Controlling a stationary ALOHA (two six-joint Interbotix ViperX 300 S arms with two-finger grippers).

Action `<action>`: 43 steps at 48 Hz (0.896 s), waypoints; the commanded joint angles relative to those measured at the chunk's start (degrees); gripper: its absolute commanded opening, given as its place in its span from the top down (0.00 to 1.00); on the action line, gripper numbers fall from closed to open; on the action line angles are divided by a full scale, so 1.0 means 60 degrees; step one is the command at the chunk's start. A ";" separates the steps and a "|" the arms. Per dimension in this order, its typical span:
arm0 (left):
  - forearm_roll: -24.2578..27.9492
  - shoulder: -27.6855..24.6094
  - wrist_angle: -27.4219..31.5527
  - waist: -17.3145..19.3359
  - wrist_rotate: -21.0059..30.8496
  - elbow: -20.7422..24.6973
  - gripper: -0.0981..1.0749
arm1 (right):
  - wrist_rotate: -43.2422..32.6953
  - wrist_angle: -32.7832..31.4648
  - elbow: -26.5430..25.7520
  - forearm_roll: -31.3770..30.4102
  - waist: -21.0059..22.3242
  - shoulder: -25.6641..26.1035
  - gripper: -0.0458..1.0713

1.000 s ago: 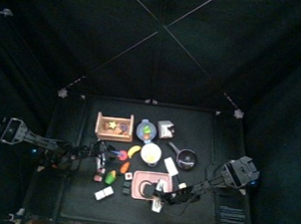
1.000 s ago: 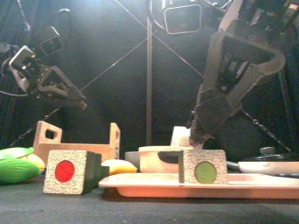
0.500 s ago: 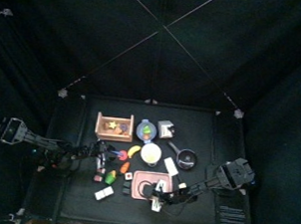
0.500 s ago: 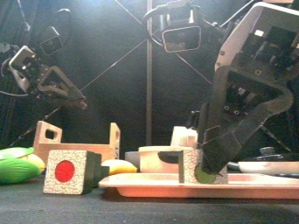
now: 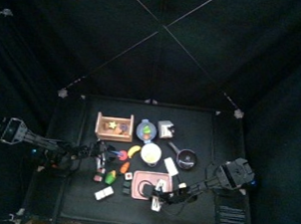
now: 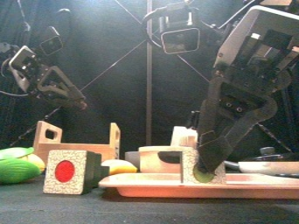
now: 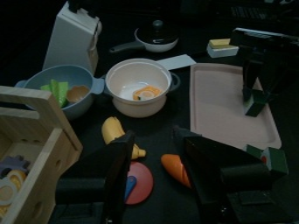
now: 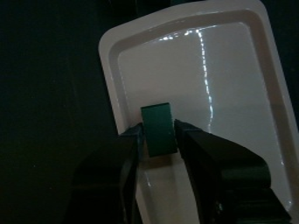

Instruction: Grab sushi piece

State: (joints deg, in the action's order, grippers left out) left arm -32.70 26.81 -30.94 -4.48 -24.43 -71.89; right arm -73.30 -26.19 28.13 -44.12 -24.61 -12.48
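Your right pincer (image 8: 159, 149) is down on the pink tray (image 8: 233, 79), and its two jaws sit close on both sides of the green sushi piece (image 8: 158, 140), touching it so it looks held. You can see that sushi piece standing on the tray at the front of the counter (image 6: 70, 206), with the other sushi piece (image 6: 66, 171), the one with the red middle, off the tray to the left. Your left pincer (image 7: 166, 157) hangs up high on the left side with its jaws apart and nothing in them.

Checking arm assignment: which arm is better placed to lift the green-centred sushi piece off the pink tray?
Right. The right gripper has its fingers on either side of the green-centred sushi piece on the pink tray. The left gripper hangs apart, over the toy food beside the tray.
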 commanded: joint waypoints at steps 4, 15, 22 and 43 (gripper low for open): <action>0.0000 0.0000 -0.0029 0.0000 0.0000 0.0117 0.23 | 0.0015 0.0000 -0.0146 -0.0029 0.0044 0.0410 0.37; 0.0000 0.0000 -0.0029 0.0000 0.0000 0.0117 0.23 | 0.0015 -0.0015 -0.0190 -0.0044 0.0044 0.0410 0.37; -0.0015 0.0000 -0.0029 0.0000 -0.0015 0.0117 0.23 | 0.0000 -0.0015 -0.0205 -0.0059 0.0059 0.0410 0.37; 0.0000 0.0015 -0.0029 0.0000 -0.0015 0.0132 0.23 | 0.0015 -0.0029 -0.0278 -0.0088 0.0132 0.0630 0.37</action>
State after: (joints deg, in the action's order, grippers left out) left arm -32.70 26.81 -30.94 -4.48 -24.43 -71.89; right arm -73.21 -26.46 27.77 -44.47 -24.26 -11.51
